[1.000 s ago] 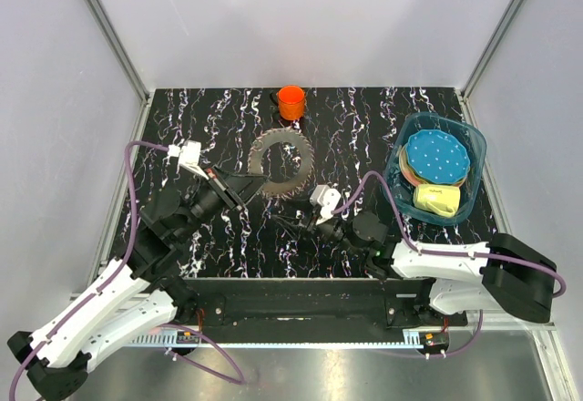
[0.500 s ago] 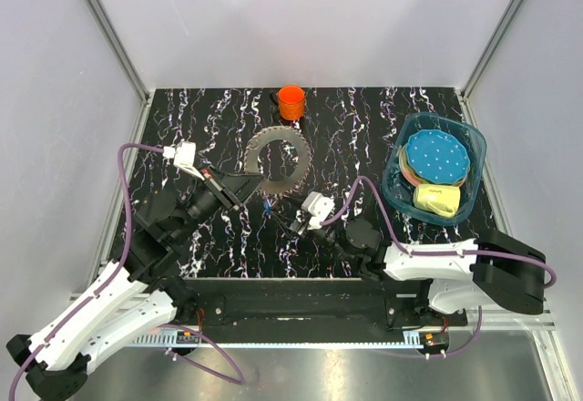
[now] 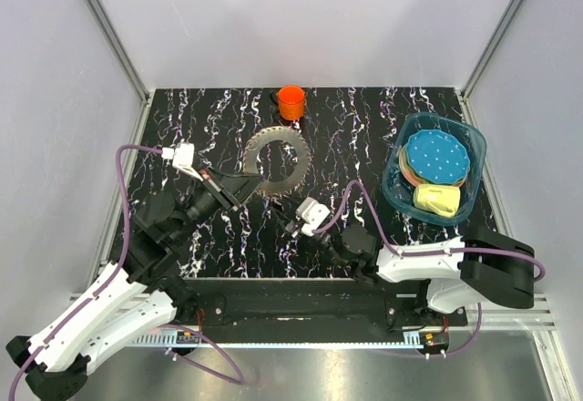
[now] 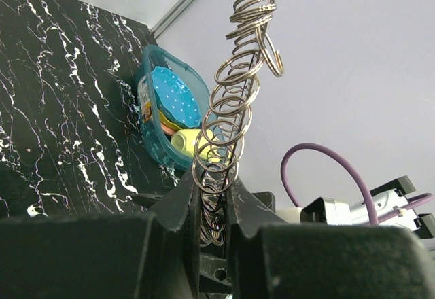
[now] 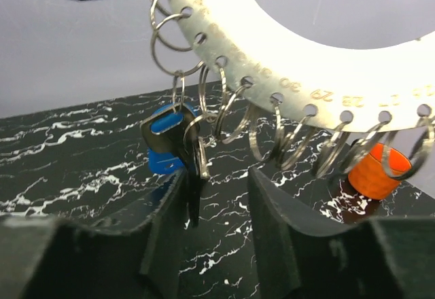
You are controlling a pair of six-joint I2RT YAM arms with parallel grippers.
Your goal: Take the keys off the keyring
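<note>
Table: black marble with white veins; grey walls close on three sides, arm bases along the near edge
Wheel: flat numbered metal disc with holes round its rim and a split ring through each; mid-table, a bit back of centre; the right wrist view shows it held up off the marble
Left gripper: clamped tight on the wheel's near-left rim; its wrist view sees the rings edge-on, stacked like a spring
Keys: one blue-headed, one dark, hanging together from a keyring on the wheel
Right gripper: jaws apart, a finger either side of the hanging keys, nothing gripped – keys sit nearer one finger, can't tell if touching
Orange cup: at the back edge, just behind the wheel
Blue tub: by the right edge, well apart from the wheel – open marble between them and to the wheel's left
</note>
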